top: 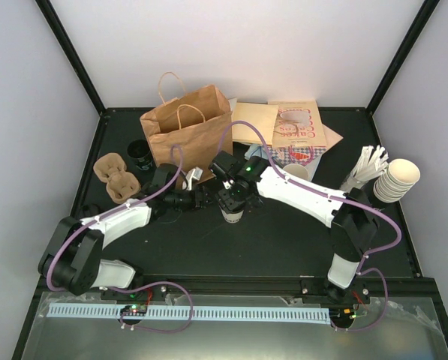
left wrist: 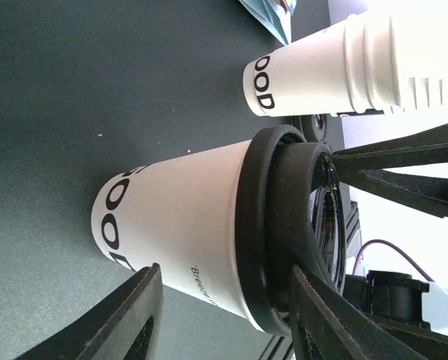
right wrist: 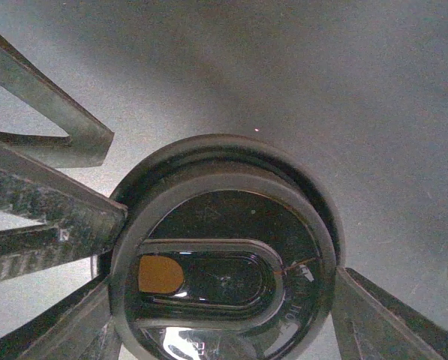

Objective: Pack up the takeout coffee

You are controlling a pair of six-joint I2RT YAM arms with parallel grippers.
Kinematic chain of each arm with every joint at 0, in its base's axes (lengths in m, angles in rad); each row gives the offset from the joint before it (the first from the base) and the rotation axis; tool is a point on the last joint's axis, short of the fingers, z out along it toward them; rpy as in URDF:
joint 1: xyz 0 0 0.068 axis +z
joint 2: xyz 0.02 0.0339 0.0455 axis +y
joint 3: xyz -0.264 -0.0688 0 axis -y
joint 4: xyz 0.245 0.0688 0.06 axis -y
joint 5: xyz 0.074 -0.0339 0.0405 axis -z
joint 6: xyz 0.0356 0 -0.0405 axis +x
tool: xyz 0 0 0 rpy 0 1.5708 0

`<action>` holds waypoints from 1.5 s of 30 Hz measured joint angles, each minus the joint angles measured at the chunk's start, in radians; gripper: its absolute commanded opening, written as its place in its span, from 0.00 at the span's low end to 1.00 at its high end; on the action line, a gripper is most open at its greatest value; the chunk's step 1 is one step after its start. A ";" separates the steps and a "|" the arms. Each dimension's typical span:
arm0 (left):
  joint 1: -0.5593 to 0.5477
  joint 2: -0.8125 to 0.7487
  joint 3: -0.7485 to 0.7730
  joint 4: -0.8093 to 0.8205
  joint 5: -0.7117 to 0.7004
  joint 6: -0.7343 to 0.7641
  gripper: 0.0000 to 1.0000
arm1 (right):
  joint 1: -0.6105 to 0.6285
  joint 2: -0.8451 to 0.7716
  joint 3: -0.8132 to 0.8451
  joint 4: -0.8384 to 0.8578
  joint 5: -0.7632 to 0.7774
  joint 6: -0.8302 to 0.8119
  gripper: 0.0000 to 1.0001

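Cream paper coffee cup (top: 232, 214) stands upright in the middle of the surface (top: 284, 247), with its black lid (left wrist: 272, 232) on. Left hand (left wrist: 224, 271) sits just beside it, fingers half-spread and gripping nothing. Right hand (right wrist: 222, 281) hangs over it, fingers snug against both sides of the lid rim. I judge it is seating the lid or taking hold to lift. Next comes a closing of the right hand, with the cup staying in place and the brown paper bag (top: 186, 131) standing upright behind.
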 measured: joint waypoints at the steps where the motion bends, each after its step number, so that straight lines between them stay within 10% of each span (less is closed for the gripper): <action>1: -0.001 0.002 0.000 0.005 0.005 -0.003 0.48 | 0.000 0.000 -0.002 0.003 -0.002 -0.002 0.73; 22: -0.002 0.076 -0.121 0.429 0.119 -0.299 0.43 | -0.004 -0.048 -0.077 0.077 -0.034 -0.054 0.73; 45: -0.003 0.067 -0.141 0.422 0.104 -0.291 0.43 | 0.031 -0.028 -0.070 0.061 0.032 -0.090 0.68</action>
